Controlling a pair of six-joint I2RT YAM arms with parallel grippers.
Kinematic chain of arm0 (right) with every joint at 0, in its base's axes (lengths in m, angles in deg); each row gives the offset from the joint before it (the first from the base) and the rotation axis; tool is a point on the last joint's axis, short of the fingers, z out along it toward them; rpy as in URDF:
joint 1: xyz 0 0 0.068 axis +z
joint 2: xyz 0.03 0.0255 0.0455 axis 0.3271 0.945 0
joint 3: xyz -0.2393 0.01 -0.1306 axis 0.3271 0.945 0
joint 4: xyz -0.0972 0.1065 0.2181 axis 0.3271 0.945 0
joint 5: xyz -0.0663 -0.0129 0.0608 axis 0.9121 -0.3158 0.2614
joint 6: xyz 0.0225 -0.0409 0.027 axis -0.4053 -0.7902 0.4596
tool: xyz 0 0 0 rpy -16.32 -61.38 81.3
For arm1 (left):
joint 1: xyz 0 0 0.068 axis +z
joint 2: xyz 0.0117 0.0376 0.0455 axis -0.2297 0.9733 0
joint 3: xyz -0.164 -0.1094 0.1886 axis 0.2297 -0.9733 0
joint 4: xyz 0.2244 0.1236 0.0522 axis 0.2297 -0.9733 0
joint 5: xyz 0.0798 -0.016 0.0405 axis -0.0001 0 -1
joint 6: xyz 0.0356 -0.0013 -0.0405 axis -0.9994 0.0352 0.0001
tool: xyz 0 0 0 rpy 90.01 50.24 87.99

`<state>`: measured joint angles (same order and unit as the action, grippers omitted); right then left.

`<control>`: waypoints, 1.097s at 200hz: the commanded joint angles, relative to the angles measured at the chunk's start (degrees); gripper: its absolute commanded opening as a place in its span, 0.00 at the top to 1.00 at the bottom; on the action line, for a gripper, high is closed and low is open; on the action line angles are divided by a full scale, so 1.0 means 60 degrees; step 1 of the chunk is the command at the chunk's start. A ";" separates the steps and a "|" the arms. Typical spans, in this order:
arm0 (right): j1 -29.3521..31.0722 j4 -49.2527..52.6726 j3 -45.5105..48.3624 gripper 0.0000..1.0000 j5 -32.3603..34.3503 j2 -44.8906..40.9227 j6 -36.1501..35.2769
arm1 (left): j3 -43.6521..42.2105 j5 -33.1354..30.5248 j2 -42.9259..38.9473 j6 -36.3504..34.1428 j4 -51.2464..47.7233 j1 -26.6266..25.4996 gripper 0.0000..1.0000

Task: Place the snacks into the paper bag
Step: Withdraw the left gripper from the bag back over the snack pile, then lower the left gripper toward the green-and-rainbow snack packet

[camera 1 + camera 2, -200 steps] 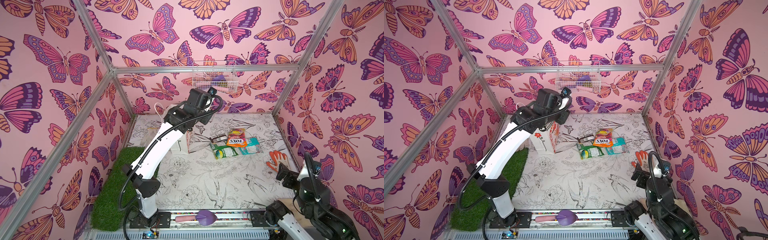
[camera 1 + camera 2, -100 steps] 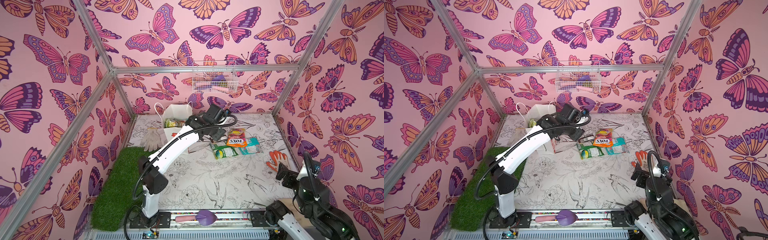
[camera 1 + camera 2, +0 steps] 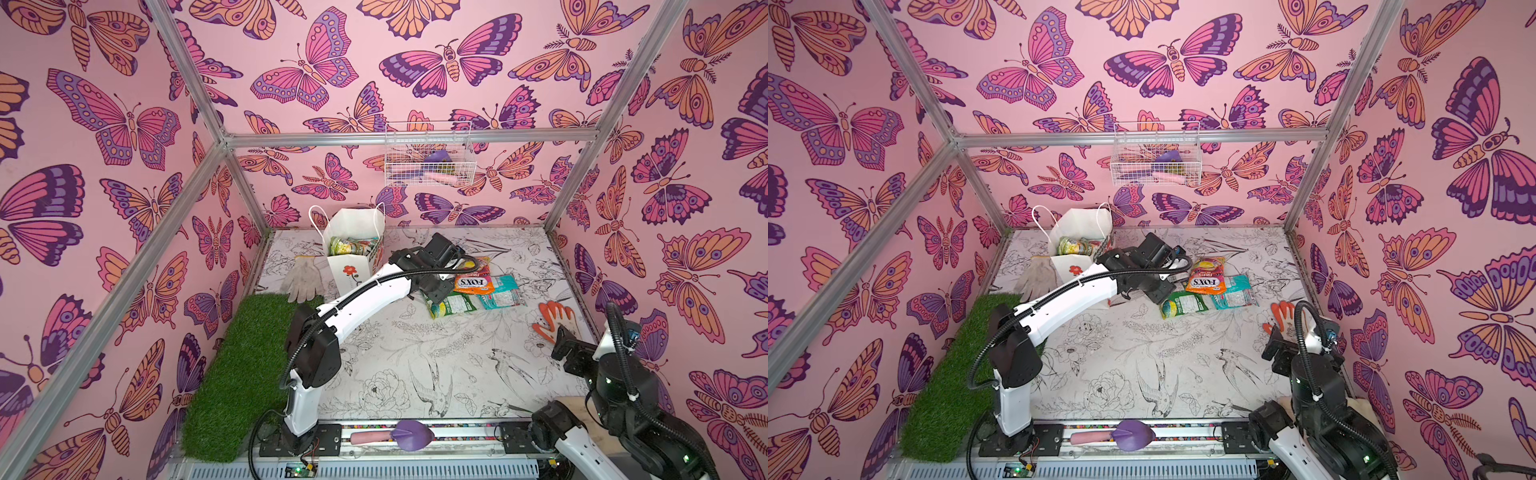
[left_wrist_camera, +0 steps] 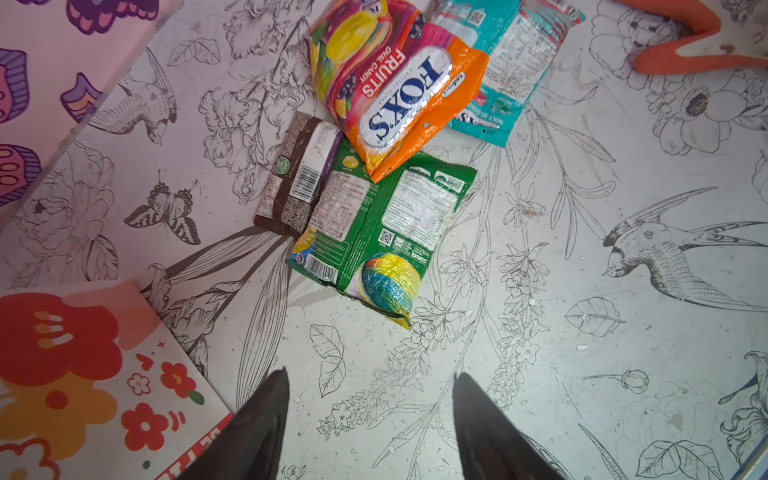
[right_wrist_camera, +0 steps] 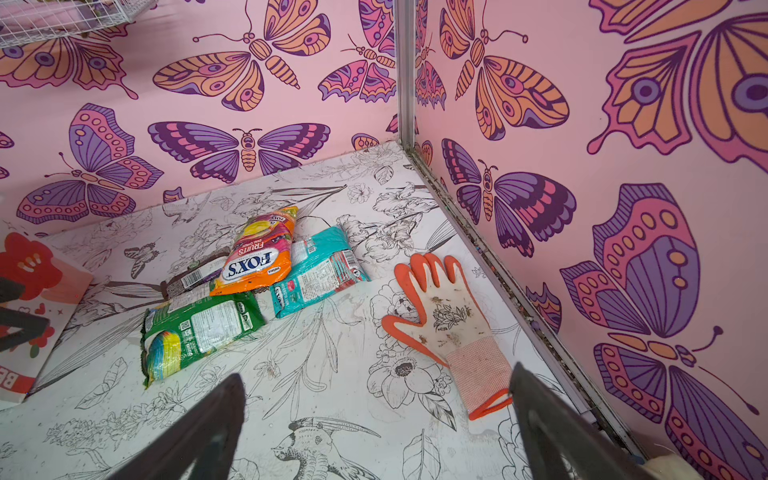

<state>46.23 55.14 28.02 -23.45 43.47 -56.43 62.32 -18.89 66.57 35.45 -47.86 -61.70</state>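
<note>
Status: my left fingers (image 4: 253, 432) are apart with nothing between them. They hover well above the table (image 4: 561, 374), by the left edge of the snack pile. My right fingers (image 5: 199, 432) are spread wide and empty, near right, beside the orange glove (image 5: 440, 311). That's not a snack, so ignore it. Same for the white glove (image 3: 301, 276) left of the bag.

Bag: upright at far left of the table, mouth open, handles up. A yellow-green packet (image 3: 351, 246) is already inside, plus something I can't make out.

Pile: far middle, right of the bag, four pieces overlapping. The FOX'S bag (image 4: 399, 91) lies on top. It covers an edge of the green packet (image 4: 374, 232), a corner of the dark brown bar (image 4: 295, 174) and part of the teal packet (image 4: 511, 62).

Handling, my read:
- **All four:** light, thin crinkly film, slick, contents shifting inside. The flat ones give little to pinch from above, so I'd expect to skate off.
- **FOX'S:** puffed, so it offers height. Take it first, across the narrow way at mid-body or at the crimped orange near end. Lifting it also frees the rest.
- **Green packet:** next, by its free near edge.
- **Brown bar:** looks stiffer and narrow, so straddle its width.
- **Grip:** nothing fragile beyond crushed candy, so a firm close is fine.
- **Risks:** dragging a neighbour along. Also clipping the bag's rim on the drop, since the paper wall looks flimsy and could tip.
</note>
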 commanded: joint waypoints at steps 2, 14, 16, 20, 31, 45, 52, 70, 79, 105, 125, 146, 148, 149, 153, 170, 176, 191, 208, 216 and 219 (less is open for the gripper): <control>-0.0036 -0.0023 0.0022 0.01 0.0150 0.0054 -0.0035 | -0.0495 0.0045 -0.0019 0.0128 0.0464 -0.0117 0.35; -0.0040 -0.0026 0.0021 0.01 0.0145 0.0082 -0.0036 | -0.0636 -0.0063 0.0070 0.0132 0.0519 -0.0172 0.34; -0.0040 -0.0026 0.0014 0.01 0.0140 0.0083 -0.0035 | -0.0660 -0.0083 0.0086 0.0126 0.0515 -0.0183 0.34; -0.0040 -0.0040 0.0021 0.01 0.0138 0.0084 -0.0035 | -0.0687 -0.0122 0.0119 0.0119 0.0518 -0.0197 0.34; -0.0043 -0.0041 0.0020 0.01 0.0138 0.0096 -0.0037 | -0.0764 -0.0211 0.0195 0.0105 0.0536 -0.0246 0.34; -0.0040 -0.0043 0.0018 0.01 0.0137 0.0127 -0.0039 | -0.0829 -0.0225 0.0274 0.0119 0.0568 -0.0275 0.34; -0.0037 -0.0040 0.0021 0.01 0.0135 0.0153 -0.0049 | -0.0846 -0.0200 0.0319 0.0141 0.0597 -0.0279 0.34; -0.0040 -0.0051 0.0006 0.01 0.0138 0.0208 -0.0057 | -0.0908 -0.0148 0.0422 0.0163 0.0670 -0.0306 0.34; -0.0032 -0.0051 0.0006 0.01 0.0138 0.0219 -0.0057 | -0.0951 -0.0155 0.0470 0.0190 0.0727 -0.0308 0.34; -0.0044 -0.0030 0.0020 0.01 0.0160 0.0201 -0.0044 | -0.1034 -0.0184 0.0624 0.0221 0.0873 -0.0348 0.34; -0.0042 -0.0022 0.0021 0.01 0.0160 0.0172 -0.0041 | -0.1015 -0.0339 0.0754 0.0189 0.0902 -0.0421 0.34; -0.0040 -0.0029 0.0021 0.01 0.0153 0.0167 -0.0049 | -0.1014 -0.0480 0.0860 0.0147 0.0918 -0.0526 0.33; -0.0040 -0.0024 0.0021 0.01 0.0153 0.0170 -0.0049 | -0.1021 -0.0495 0.0880 0.0137 0.0919 -0.0535 0.33; -0.0044 -0.0015 0.0017 0.01 0.0142 0.0160 -0.0049 | -0.1025 -0.0497 0.0886 0.0128 0.0922 -0.0539 0.33; -0.0030 -0.0028 0.0021 0.01 0.0149 0.0157 -0.0049 | -0.1015 -0.0520 0.0907 0.0126 0.0913 -0.0563 0.33; -0.0041 -0.0022 0.0020 0.01 0.0166 0.0126 -0.0048 | -0.1004 -0.0692 0.1025 0.0047 0.0918 -0.0656 0.33; -0.0040 -0.0032 0.0019 0.01 0.0167 0.0110 -0.0035 | -0.1000 -0.0757 0.1070 0.0006 0.0923 -0.0695 0.33; -0.0047 -0.0029 0.0021 0.01 0.0168 0.0091 -0.0035 | -0.0995 -0.0836 0.1138 -0.0041 0.0920 -0.0737 0.32; -0.0040 -0.0022 0.0019 0.01 0.0167 0.0080 -0.0038 | -0.0966 -0.0822 0.1185 -0.0056 0.0917 -0.0762 0.32; -0.0040 -0.0031 0.0021 0.01 0.0168 0.0082 -0.0035 | -0.0956 -0.0822 0.1199 -0.0057 0.0917 -0.0762 0.32; -0.0040 -0.0033 0.0021 0.01 0.0167 0.0097 -0.0035 | -0.0961 -0.0822 0.1212 -0.0068 0.0911 -0.0775 0.32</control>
<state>46.23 55.14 28.02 -23.45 44.30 -56.41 56.79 -22.61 72.56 35.73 -42.22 -66.14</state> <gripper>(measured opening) 0.992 0.679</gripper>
